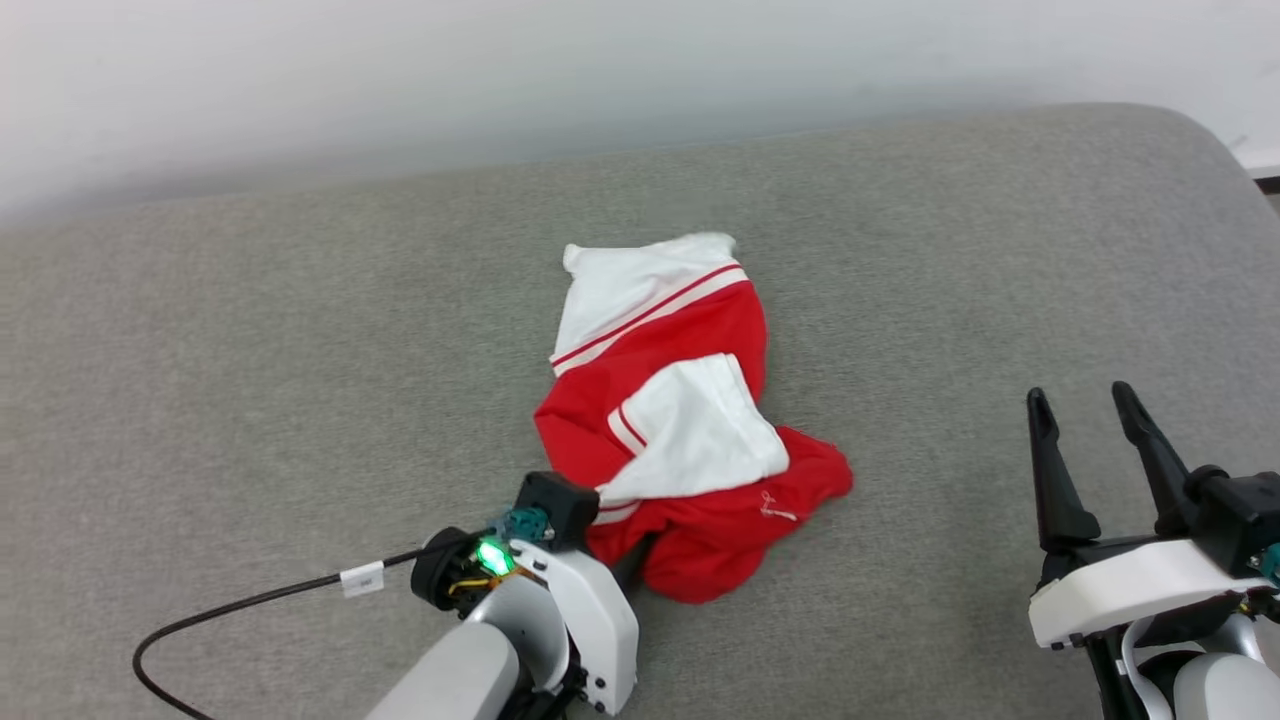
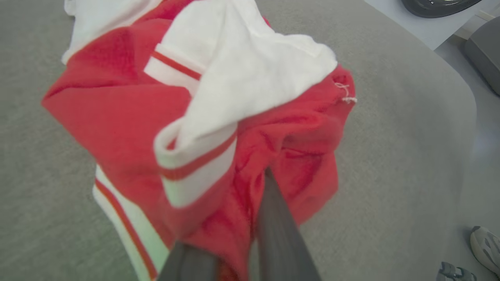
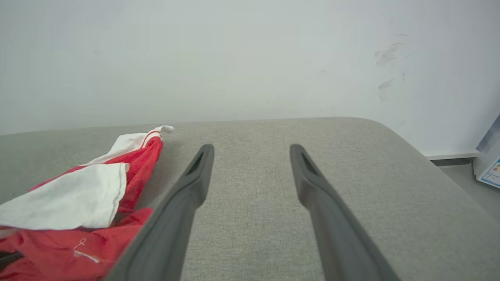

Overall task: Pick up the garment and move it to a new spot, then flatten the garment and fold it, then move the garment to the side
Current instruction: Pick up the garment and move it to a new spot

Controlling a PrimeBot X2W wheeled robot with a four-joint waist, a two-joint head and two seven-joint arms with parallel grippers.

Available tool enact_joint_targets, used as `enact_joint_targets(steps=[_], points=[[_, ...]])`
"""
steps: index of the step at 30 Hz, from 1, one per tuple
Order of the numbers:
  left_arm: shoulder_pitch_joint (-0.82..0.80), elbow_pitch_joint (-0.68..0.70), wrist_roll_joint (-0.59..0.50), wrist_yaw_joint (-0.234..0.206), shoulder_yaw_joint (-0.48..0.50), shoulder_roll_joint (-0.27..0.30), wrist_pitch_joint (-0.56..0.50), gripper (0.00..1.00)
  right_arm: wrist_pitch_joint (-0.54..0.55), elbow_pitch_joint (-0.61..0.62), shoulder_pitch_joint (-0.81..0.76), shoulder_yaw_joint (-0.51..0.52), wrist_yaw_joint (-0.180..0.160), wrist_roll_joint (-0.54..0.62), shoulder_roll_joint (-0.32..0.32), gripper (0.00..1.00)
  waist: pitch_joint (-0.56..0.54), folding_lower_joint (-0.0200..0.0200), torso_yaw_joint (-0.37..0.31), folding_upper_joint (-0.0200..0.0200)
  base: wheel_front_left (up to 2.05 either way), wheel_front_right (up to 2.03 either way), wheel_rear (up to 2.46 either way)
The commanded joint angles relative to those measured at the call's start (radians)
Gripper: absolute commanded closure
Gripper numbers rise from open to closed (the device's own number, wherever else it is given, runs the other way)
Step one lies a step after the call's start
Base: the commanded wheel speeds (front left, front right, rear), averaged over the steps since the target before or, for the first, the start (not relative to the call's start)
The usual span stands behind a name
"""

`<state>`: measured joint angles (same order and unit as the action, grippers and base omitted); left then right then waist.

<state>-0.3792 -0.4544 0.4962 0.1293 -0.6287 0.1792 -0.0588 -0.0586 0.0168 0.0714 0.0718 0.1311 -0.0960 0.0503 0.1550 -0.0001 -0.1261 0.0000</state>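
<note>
The garment [image 1: 690, 420], red with white sleeves and striped trim, lies crumpled in the middle of a grey padded surface [image 1: 300, 400]. My left gripper [image 1: 628, 562] is at its near edge, shut on a bunch of the red cloth. In the left wrist view the garment [image 2: 129, 117] drapes over my left gripper [image 2: 238, 203], and one dark finger [image 2: 273, 218] pokes into the folds while the other is mostly buried. My right gripper [image 1: 1078, 397] hovers open to the right, apart from the cloth. In the right wrist view my right gripper [image 3: 252, 148] has bare fabric surface between its fingers, and the garment [image 3: 78, 199] is at the left.
A pale wall runs behind the padded surface, whose right end curves off at a rounded corner [image 1: 1200, 150]. A black cable [image 1: 250, 600] trails from my left wrist. A shoe [image 2: 484, 246] stands on the floor beyond the edge. A box [image 3: 490, 168] sits by the wall.
</note>
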Motion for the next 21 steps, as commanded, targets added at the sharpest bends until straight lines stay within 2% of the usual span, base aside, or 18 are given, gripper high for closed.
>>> enact_joint_targets(steps=[1,5,11,15,20,21], points=[[0.014,0.007,0.002,0.001,-0.005,-0.004,0.014,0.0,-0.003,0.002,-0.002,0.001,-0.001,0.004,0.0,0.0,-0.001,0.0001,0.019,0.0,0.0,0.0,0.0],[0.013,0.04,0.009,-0.007,0.003,-0.02,0.061,0.0,0.001,-0.001,0.0,0.009,-0.001,0.014,0.0,0.0,-0.015,0.0001,0.052,0.0,0.0,0.0,0.0],[-0.028,0.141,-0.012,-0.044,0.043,-0.023,0.165,0.0,0.016,0.004,-0.02,0.017,-0.001,0.024,0.0,0.0,-0.059,0.0001,0.095,0.0,0.0,0.0,0.0],[-0.015,0.194,-0.03,-0.093,0.081,-0.005,0.224,0.0,0.032,0.011,-0.036,0.026,-0.001,0.025,0.0,0.0,-0.094,0.0001,0.115,0.0,0.0,0.0,0.0],[0.038,0.213,-0.021,-0.177,0.156,0.034,0.259,0.0,0.048,0.025,-0.064,0.037,-0.001,0.025,0.0,0.0,-0.124,0.0001,0.136,0.0,0.0,0.0,0.0],[0.038,0.213,-0.021,-0.177,0.156,0.034,0.259,0.0,0.048,0.025,-0.064,0.037,-0.001,0.025,0.0,0.0,-0.124,0.0001,0.136,0.0,0.0,0.0,0.0]])
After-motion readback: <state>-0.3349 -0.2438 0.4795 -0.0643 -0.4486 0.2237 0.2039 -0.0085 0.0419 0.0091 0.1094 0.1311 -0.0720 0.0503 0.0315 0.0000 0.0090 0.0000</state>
